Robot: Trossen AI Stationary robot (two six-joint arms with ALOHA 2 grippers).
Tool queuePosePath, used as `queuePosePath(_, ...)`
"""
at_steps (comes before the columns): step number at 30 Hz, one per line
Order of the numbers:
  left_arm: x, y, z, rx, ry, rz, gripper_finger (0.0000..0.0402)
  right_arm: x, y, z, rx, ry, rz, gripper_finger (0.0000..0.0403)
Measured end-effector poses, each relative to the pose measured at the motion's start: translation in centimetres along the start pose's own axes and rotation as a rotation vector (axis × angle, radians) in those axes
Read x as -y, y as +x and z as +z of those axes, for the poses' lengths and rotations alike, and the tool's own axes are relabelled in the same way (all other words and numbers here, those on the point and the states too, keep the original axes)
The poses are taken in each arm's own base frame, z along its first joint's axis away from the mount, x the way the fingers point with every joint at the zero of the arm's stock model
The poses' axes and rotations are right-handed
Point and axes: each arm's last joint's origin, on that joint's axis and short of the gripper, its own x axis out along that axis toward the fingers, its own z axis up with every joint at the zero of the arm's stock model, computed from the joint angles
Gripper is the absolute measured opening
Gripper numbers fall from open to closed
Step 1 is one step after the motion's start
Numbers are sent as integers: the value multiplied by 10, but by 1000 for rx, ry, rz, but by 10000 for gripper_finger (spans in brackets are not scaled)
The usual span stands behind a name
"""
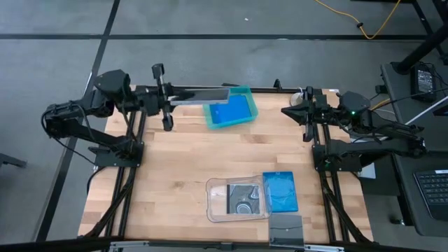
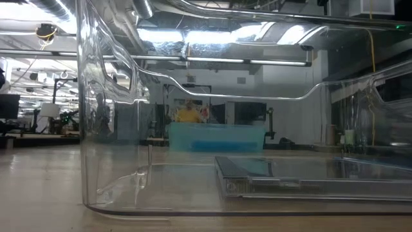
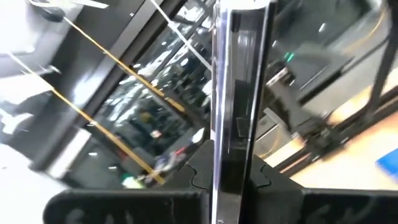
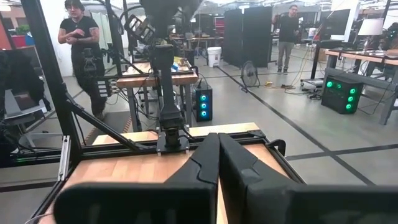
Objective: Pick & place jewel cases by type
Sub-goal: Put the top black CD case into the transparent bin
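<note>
Bare table (image 1: 168,168) left of clear tray (image 1: 217,203)

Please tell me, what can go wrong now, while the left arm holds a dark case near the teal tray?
1. The left gripper pinches the grey case only at one end, so the long free end could tilt or slip out.
2. The case hangs over the rim of the teal tray, which holds a blue case; released here, it might catch the rim or join the wrong type.

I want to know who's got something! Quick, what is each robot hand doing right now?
Left hand: closed on a grey jewel case, held edge-up by the teal tray.
Right hand: closed, holding nothing, at the table's right edge.
</note>
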Motion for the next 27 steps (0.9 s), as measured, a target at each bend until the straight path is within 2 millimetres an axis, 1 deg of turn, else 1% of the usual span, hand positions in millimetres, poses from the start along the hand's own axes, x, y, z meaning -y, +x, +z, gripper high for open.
queuePosePath(9,20,15,25,-98,305,47,15,0,0,0,-1,5,0,24)
queuePosePath(12,29,21,34,-147,440,65,15,0,0,0,-1,4,0,20)
queuePosePath(17,46,30,42,-256,675,88,15,0,0,0,-1,1,0,10)
queuePosePath(20,54,33,47,-281,792,77,15,0,0,0,-1,0,0,9)
queuePosePath(24,62,33,53,-258,871,59,15,0,0,0,-2,1,0,18)
queuePosePath(27,64,31,57,-238,870,66,15,0,0,0,-2,0,0,22)
